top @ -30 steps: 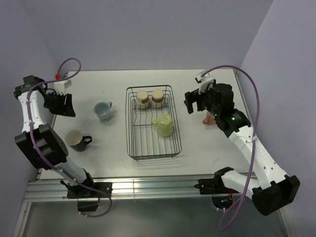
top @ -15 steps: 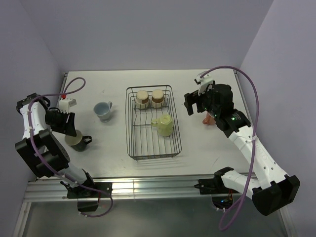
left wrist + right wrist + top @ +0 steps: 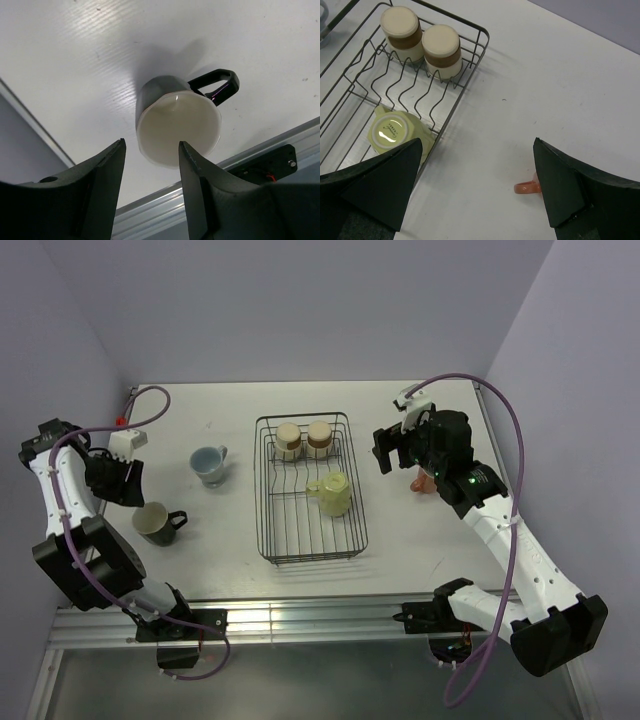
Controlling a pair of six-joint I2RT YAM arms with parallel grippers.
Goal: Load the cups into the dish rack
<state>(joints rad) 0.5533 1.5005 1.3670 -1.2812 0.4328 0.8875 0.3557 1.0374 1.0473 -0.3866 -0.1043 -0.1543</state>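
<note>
Cups: six logged, three in the rack (image 3: 315, 559), three out.

- In: two tumblers (image 3: 288, 439) side by side at the far end; yellow cup (image 3: 333, 494) base-up against the right wall.
- Out, on the table (image 3: 230, 545): blue cup (image 3: 208, 463) left of the rack; black cup (image 3: 152, 521) nearer my bases, upright, handle pointing toward the rack; pink cup (image 3: 421, 483) right of the rack, mostly hidden behind my right arm.

Risks, as I judged them:
- Black cup: my fingers lined up on its rim rather than around its body. A finger landing on the lip could tip it or shove it toward the near edge, and a pinch on the glazed wall could slip.
- Pink cup: only its handle showed in my right wrist view, so a blind descent could knock it.

Pose:
- Left gripper (image 3: 120, 483): jaws apart and empty, tilted down over the table's left side, near the black cup but not touching it.
- Right gripper (image 3: 388, 452): jaws wide apart and empty, hanging between the rack and the pink cup, arm reaching in from the near right.
</note>
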